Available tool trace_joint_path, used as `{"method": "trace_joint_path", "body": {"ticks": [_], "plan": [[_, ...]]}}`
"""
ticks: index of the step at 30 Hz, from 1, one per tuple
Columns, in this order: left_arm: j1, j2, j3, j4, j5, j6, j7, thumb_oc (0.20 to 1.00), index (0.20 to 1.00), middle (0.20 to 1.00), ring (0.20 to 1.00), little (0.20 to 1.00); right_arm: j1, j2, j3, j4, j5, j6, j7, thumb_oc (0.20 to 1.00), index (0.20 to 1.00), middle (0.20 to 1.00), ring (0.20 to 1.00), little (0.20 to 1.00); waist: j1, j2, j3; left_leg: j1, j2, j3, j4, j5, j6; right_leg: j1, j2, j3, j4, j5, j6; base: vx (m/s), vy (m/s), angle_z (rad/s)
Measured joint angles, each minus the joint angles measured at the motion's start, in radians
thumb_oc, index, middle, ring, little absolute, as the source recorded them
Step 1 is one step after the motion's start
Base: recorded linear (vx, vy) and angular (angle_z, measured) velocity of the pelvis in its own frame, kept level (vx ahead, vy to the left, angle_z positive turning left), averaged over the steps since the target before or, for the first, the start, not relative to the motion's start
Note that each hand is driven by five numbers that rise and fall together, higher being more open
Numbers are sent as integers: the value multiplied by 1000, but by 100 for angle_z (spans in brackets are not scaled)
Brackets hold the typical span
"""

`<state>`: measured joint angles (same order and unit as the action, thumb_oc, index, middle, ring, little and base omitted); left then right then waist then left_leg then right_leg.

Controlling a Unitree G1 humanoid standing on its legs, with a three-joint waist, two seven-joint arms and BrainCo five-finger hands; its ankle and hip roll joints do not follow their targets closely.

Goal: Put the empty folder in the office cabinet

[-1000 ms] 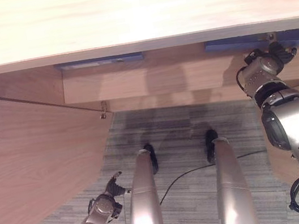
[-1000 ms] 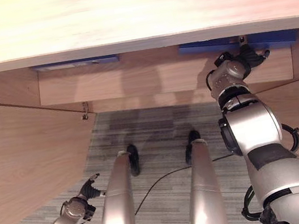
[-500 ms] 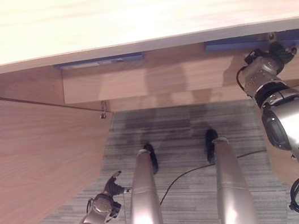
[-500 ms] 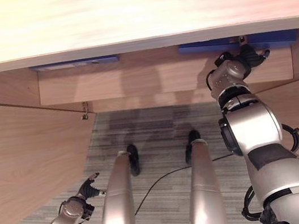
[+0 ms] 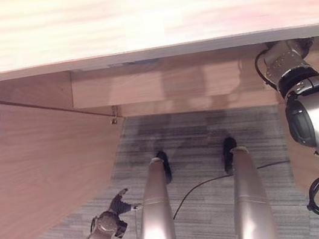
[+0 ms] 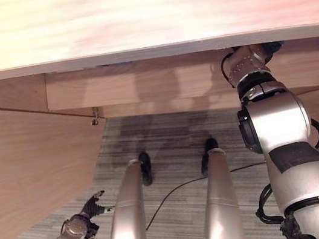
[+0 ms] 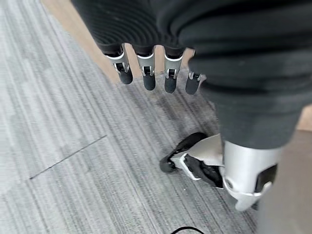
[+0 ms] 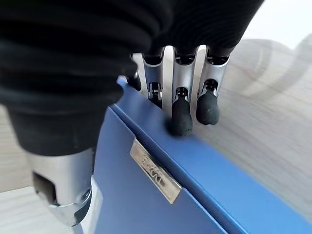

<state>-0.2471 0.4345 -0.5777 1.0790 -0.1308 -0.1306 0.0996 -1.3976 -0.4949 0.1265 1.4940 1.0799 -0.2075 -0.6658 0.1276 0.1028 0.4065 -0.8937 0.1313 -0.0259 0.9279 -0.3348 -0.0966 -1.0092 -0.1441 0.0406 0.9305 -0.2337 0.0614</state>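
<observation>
The blue folder point(image 8: 146, 195) with a metal label holder on its spine stands inside the wooden office cabinet point(image 5: 141, 12), against a light wooden panel. My right hand point(image 8: 181, 117) reaches in under the cabinet's top. Its straight fingers rest with their dark tips on the folder's upper edge, and the thumb point(image 8: 68, 204) lies beside the spine. In the eye views only the right wrist point(image 5: 284, 61) shows below the cabinet top. My left hand point(image 5: 110, 210) hangs low at the lower left over the floor, open and empty, its fingers point(image 7: 148, 78) straight.
The cabinet's left door point(image 5: 33, 171) stands open and juts towards me on the left. A wooden front panel point(image 5: 160, 85) runs across below the cabinet top. Grey striped carpet point(image 5: 186, 133) covers the floor in front.
The whole picture has shifted, so the camera moved and the blue folders are now hidden under the cabinet top. My right hand has gone further in under the top. The left hand hangs at about the same height.
</observation>
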Motion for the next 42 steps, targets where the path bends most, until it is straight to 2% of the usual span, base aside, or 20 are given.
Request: {"method": "trace_joint_path", "body": {"ticks": [7,14,16,28,34,35,36,38,39,40,41,42], "plan": [[-2,-4,1,17,0,0,3,1000,1000,1000,1000,1000,48,36,0,0,-14,-9,43,1000,1000,1000,1000,1000,3,0,0,32,0,3,-21,4,0,27,0,0,-12,-2,-6,0,0,0],[-5,-27,9,17,0,1,10,1000,1000,1000,1000,1000,200,86,-20,-45,-42,-61,72,1000,1000,1000,1000,1000,-2,1,-6,103,0,2,-99,29,-2,108,-3,-17,-94,15,-9,0,3,1],[-4,-39,31,15,0,1,10,1000,1000,1000,1000,1000,247,117,-25,-59,-42,-94,76,1000,1000,1000,1000,1000,-9,-5,-21,115,0,1,-118,32,0,123,-4,-23,-112,16,-7,0,0,0],[13,-42,70,18,0,11,6,1000,1000,1000,1000,1000,388,160,-63,-123,-40,-111,103,1000,1000,1000,1000,1000,-10,-22,-36,177,-1,-2,-161,39,-2,179,-9,-28,-137,11,-12,1,3,1],[43,-41,71,14,22,16,-3,1000,1000,1000,1000,1000,477,181,-103,-131,-36,-115,151,1000,1000,1000,1000,1000,-8,-21,-39,247,-3,8,-228,60,-2,243,-14,-33,-190,21,-9,-15,5,0],[63,-36,81,-51,21,20,-10,1000,1000,1000,1000,1000,513,182,-107,-164,-30,-118,166,1000,1000,1000,1000,1000,-8,-22,-41,265,-3,9,-255,64,-4,257,-18,-47,-204,22,4,16,6,5],[79,-34,97,-95,19,19,-15,1000,1000,1000,1000,1000,538,186,-124,-166,-28,-117,174,1000,1000,1000,1000,1000,-5,-21,-41,283,-6,7,-274,76,-13,274,-21,-42,-216,23,-8,-87,23,7],[123,-2,106,-229,0,24,-35,1000,1000,1000,1000,1000,597,197,-155,-166,4,-98,191,1000,1000,1000,1000,1000,9,-18,-43,323,-10,5,-308,96,-22,304,-22,-48,-240,42,-6,8,0,3],[196,74,103,-452,-39,48,-67,1000,1000,1000,1000,1000,634,200,-182,-164,7,-66,197,1000,1000,1000,1000,1000,18,-14,-43,341,-8,6,-343,102,-30,321,-25,-61,-255,38,-7,1,9,19],[245,150,102,-630,-80,15,-110,1000,1000,1000,1000,1000,695,197,-194,-136,21,-29,198,1000,1000,1000,1000,1000,33,6,-52,360,-24,-10,-368,124,-30,339,-37,-68,-267,44,-5,-85,34,27],[249,167,110,-679,-105,15,-126,1000,1000,1000,1000,1000,735,199,-203,-111,33,-5,192,1000,1000,1000,1000,1000,44,32,-63,375,-26,-19,-392,132,-33,358,-40,-83,-286,49,-5,17,9,25],[269,213,109,-741,-129,30,-138,1000,1000,1000,1000,1000,771,207,-203,-110,38,18,195,1000,1000,1000,1000,1000,50,44,-63,395,-27,-15,-409,138,-34,375,-40,-85,-296,52,-5,25,3,6]]}}
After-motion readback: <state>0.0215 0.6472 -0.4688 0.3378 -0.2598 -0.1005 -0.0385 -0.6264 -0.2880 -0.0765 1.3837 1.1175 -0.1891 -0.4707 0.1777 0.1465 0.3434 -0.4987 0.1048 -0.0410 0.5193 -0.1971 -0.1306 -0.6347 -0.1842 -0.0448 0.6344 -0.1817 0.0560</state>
